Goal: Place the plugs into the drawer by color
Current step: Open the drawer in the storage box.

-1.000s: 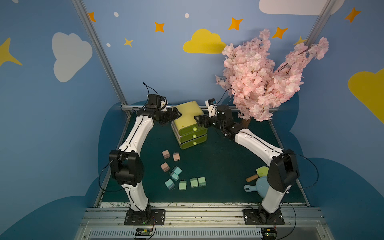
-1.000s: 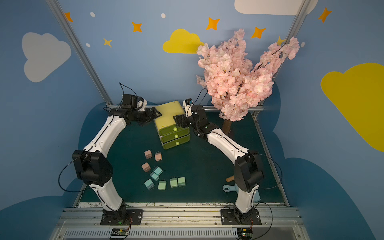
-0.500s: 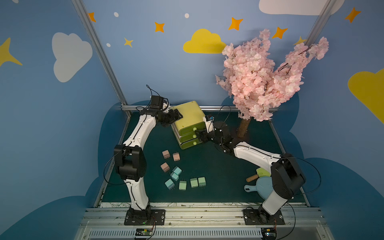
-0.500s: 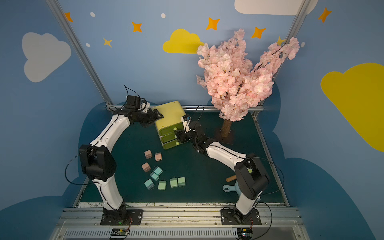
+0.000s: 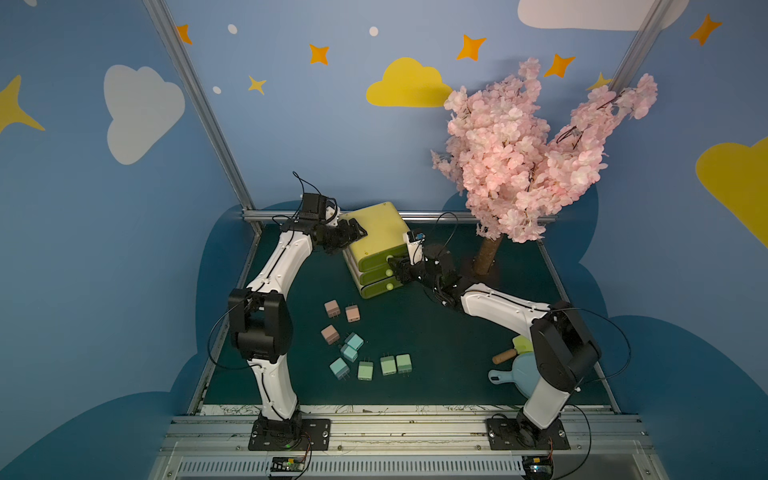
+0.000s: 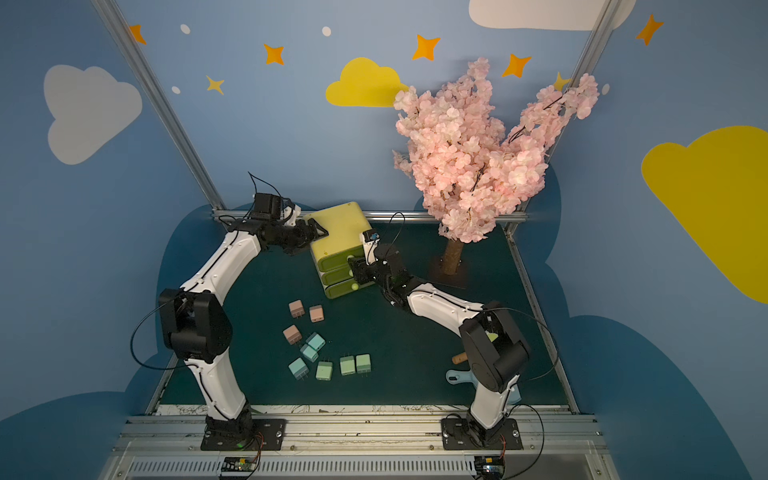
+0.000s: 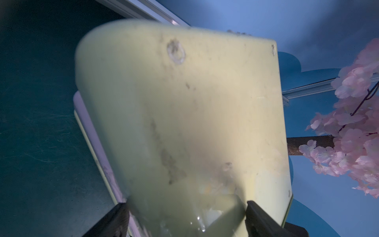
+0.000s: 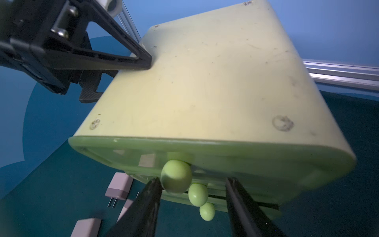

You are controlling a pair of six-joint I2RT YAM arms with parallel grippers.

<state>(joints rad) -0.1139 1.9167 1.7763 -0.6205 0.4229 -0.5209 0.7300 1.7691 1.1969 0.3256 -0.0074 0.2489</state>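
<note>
The yellow-green drawer [image 5: 374, 239] chest stands at the back of the mat, its three drawers pushed in. My left gripper [image 5: 360, 232] clamps its rear left top corner: one finger lies on the top face [image 8: 146, 61], the other presses the side wall. At the chest's front, my right gripper [image 8: 192, 181] is open around the top drawer's round knob [image 8: 176, 176]. One finger touches the knob, the other stands apart. The plugs lie loose in front in both top views: three pink [image 5: 332, 308], three light blue [image 5: 354, 341] and three mint green [image 5: 387, 365].
A pink blossom tree [image 5: 528, 166] stands at the back right, its trunk [image 5: 486, 257] close behind my right arm. A light blue dustpan [image 5: 515, 376] and a wooden-handled brush [image 5: 504, 356] lie at the front right by the right arm's base.
My right gripper came down from beside the chest to its front, at the top knob, and its jaws narrowed. My left gripper slid onto the chest's rear corner and closed a little.
</note>
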